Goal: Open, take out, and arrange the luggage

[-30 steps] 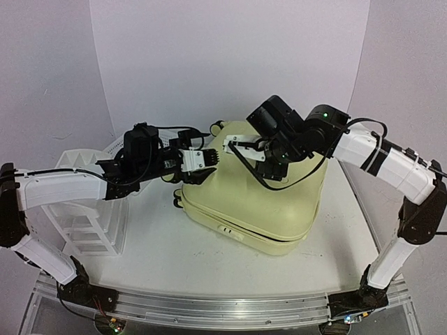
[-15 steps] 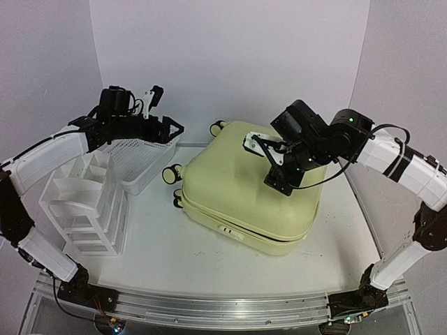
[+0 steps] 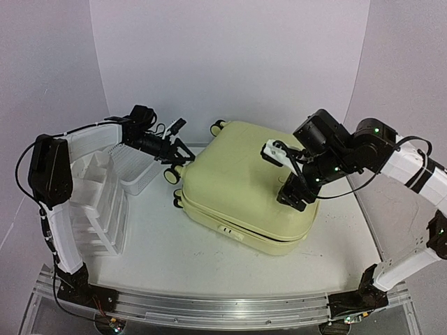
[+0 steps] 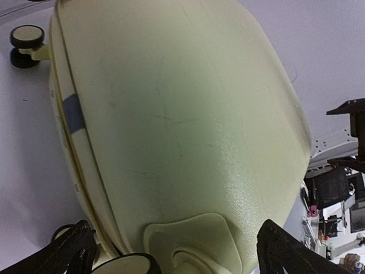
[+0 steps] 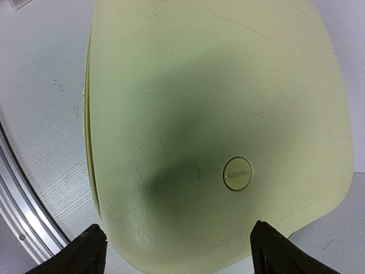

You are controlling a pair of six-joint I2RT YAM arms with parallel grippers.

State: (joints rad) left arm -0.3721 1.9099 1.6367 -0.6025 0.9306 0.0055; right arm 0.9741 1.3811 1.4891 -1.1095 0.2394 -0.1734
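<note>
Finds the left gripper (image 3: 176,142) gaping and empty just beside the far-left wheels (image 3: 170,174), the right gripper (image 3: 285,174) likewise gaping and empty above the right half of the luggage (image 3: 237,192), lying closed mid-table; judges nothing done yet, with opening, unpacking and arranging all left.

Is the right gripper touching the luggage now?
Apart. In the right wrist view the open right gripper hangs above the luggage, whose top shows almost whole, well beyond the fingertips.

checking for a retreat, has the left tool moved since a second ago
Yes: the left tool moved leftward, off the luggage corner toward the basket.
</note>
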